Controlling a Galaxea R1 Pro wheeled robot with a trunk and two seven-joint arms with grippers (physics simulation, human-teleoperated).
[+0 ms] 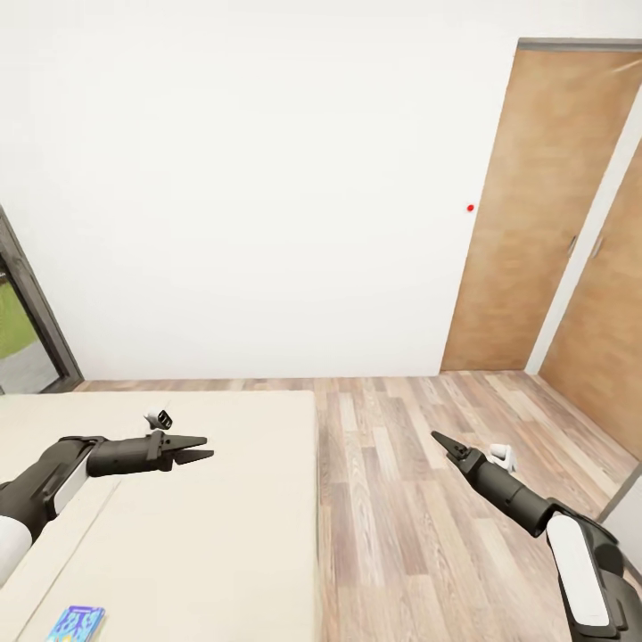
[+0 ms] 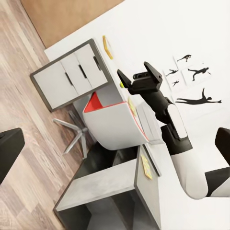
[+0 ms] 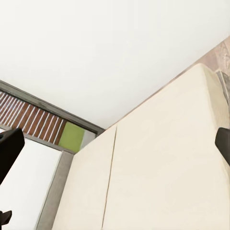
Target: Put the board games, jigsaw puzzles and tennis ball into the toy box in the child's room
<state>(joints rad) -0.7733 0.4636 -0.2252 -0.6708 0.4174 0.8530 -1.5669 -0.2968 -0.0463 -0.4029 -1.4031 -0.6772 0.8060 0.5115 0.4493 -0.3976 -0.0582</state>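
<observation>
at the near edge of our low wide bed with the beige mattress cover (image 1: 178,535) lies a small flat blue-cyan board game box (image 1: 76,623), flat on the cover. above the bed our left gripper (image 1: 203,448) hovers empty, jaws apart. our right gripper (image 1: 439,438) hangs over the wood-plank floor (image 1: 401,499), well apart from the bed; we cannot tell how its jaws stand. ahead, a white wall (image 1: 267,178) meets tall brown wooden doors (image 1: 535,223).
</observation>
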